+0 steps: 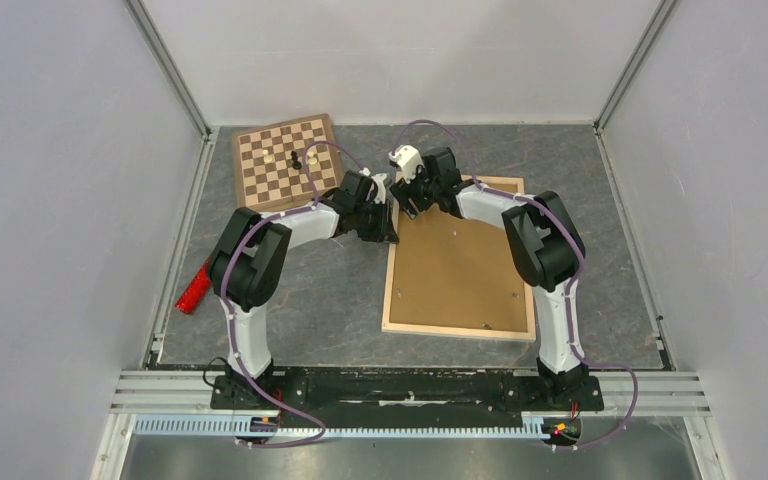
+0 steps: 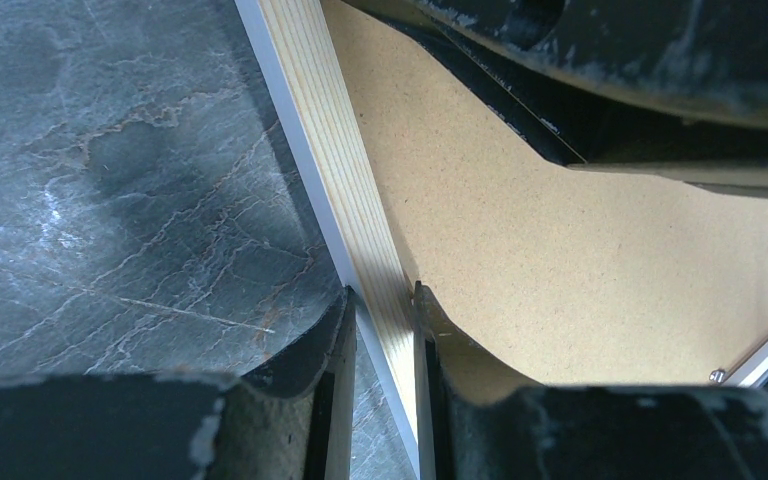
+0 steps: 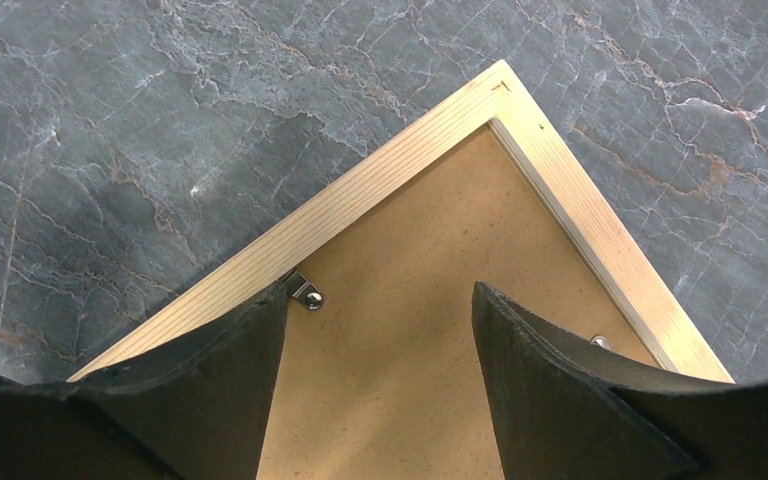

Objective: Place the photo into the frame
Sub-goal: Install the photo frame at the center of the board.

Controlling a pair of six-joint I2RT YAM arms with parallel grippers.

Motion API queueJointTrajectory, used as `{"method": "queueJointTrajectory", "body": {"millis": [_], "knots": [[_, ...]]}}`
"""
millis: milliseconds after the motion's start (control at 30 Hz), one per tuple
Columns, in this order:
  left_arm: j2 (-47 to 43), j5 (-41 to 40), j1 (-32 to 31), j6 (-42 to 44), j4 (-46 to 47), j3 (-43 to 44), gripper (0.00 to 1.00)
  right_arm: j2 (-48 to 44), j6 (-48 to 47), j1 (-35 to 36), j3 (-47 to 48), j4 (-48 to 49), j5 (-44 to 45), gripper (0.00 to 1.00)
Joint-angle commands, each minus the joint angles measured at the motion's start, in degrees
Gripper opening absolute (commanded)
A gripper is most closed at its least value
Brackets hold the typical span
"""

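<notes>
Nearest the overhead camera sat the two arm bases [image 1: 400,385], bolted along the near edge of the grey marbled table [image 1: 330,300]. On the table's right half lay the frame [image 1: 458,331], flat and face down, its light wooden bars enclosing a brown backing board [image 1: 460,265]. A checkered chessboard [image 1: 280,160] lay toward the far left corner, apart from the frame.

The left gripper [image 2: 385,300] was drawn narrow and clamped on the frame's left bar near its middle. One finger [image 2: 345,340] pressed the white outer edge, and the other stood on the backing-board side. The right gripper [image 3: 380,292] hung over the frame's far left corner with its jaws spread wide, holding nothing. Whether it touched the board below could not be told.

A red object [image 1: 195,288] lay by the table's left edge, well apart from the frame. Small metal clips [image 3: 305,293] sat at the bars' inner edge, and a few dark pieces [image 1: 292,158] stood on the chessboard.
</notes>
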Motion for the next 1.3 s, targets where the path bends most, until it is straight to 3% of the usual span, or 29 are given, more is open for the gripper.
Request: {"method": "queueJointTrajectory", "body": {"millis": [0, 233, 767, 967, 1267], "knots": [[4.2, -1.4, 0.1, 2.1, -10.4, -2.5, 0.02, -2.0, 0.2, 0.2, 1.0, 0.0, -0.6, 0.71], [4.6, -1.4, 0.8, 1.7, -10.6, -2.2, 0.02, -9.8, 1.4, 0.1, -5.0, -0.7, -2.1, 0.71], [4.0, 1.8, 2.1, -1.0, -9.0, -1.3, 0.02, -30.9, 0.3, 3.0, -37.5, 9.5, -15.4, 0.72], [4.0, 3.4, 2.2, -1.8, -8.1, -2.3, 0.02, -33.9, -3.1, 9.5, -43.1, 12.3, -13.2, 0.72], [3.6, 4.2, 2.3, -2.2, -8.0, -2.3, 0.02, -32.1, -4.8, 13.5, -42.8, 11.7, -9.5, 0.71]]}}
